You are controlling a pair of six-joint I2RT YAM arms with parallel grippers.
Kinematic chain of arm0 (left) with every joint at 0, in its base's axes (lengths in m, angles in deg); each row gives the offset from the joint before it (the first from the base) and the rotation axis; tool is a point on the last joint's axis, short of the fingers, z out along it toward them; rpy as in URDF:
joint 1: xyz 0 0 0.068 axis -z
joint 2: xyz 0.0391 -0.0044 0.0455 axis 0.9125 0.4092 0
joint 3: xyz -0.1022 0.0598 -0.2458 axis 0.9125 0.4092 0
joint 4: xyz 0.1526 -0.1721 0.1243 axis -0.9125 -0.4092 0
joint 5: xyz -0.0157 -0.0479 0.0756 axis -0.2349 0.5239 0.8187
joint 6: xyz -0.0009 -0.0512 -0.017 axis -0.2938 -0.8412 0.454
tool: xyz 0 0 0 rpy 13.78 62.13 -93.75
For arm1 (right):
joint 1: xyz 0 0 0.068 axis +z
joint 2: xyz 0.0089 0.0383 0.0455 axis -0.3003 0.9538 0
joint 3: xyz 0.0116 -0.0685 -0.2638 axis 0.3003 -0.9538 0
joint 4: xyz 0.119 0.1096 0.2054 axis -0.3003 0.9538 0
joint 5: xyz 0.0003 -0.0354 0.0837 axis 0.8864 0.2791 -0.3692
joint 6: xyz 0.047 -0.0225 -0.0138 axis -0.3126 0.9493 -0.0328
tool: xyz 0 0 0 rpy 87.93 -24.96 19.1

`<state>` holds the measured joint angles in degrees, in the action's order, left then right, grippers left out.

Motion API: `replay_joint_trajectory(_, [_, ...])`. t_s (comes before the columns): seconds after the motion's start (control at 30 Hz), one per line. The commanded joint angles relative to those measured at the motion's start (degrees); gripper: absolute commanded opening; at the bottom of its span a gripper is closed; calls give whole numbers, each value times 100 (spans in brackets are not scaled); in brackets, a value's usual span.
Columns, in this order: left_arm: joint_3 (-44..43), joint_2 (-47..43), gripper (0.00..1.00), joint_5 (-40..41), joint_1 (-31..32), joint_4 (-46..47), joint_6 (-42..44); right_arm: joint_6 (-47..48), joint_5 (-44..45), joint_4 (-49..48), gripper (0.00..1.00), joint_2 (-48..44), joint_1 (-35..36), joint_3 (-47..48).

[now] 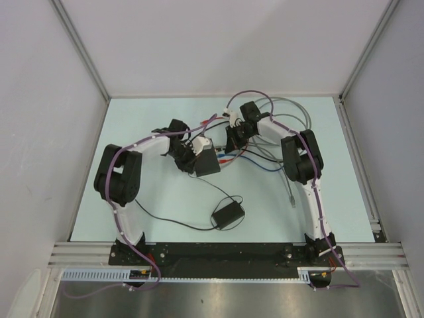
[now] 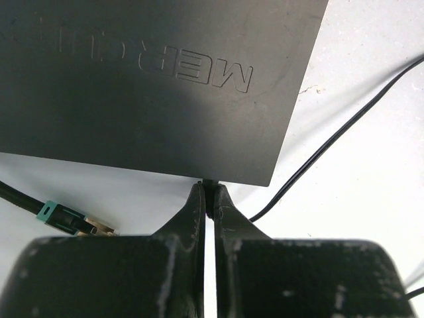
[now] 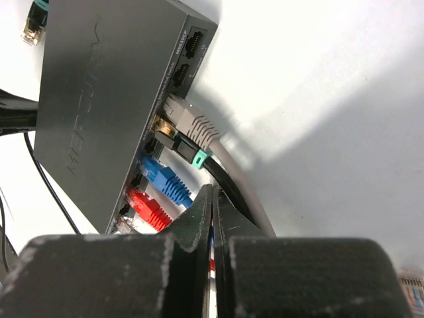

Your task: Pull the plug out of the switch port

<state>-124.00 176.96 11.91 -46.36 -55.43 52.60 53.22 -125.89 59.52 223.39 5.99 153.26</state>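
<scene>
The switch (image 1: 207, 161) is a flat matte-black box at mid table; it fills the top of the left wrist view (image 2: 152, 86). In the right wrist view its port side (image 3: 99, 99) holds a grey plug (image 3: 192, 122), a black plug with a teal clip (image 3: 185, 151), a blue plug (image 3: 165, 180) and a red plug (image 3: 147, 207). My right gripper (image 3: 212, 192) is shut just off the blue plug, and the cables run under it. My left gripper (image 2: 209, 189) is at the switch's opposite edge, shut on a small black stub there.
A black power adapter (image 1: 227, 214) lies near the front, and its thin cord (image 2: 331, 142) runs to the switch. A loose teal-and-black plug (image 2: 63, 218) lies by my left fingers. A grey cable ends in a loose plug (image 1: 292, 199) at the right.
</scene>
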Motion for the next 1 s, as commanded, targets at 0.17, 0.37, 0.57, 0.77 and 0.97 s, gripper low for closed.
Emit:
replay_joint_trajectory(0.17, [-142,96,0,1,143,142,20,37,30,-57,0,-204,97,509])
replay_joint_trajectory(0.37, [-713,491,0,62,397,125,126,99,-6,-4,0,-634,97,607])
replay_joint_trajectory(0.57, [-1276,781,1,88,697,247,284,3,-23,-22,0,-521,115,387])
replay_joint_trajectory(0.77, [-1153,676,1,334,715,827,135,20,126,49,0,-82,194,422])
replay_joint_trajectory(0.97, [-1204,728,0,128,636,689,-443,108,477,31,0,42,308,177])
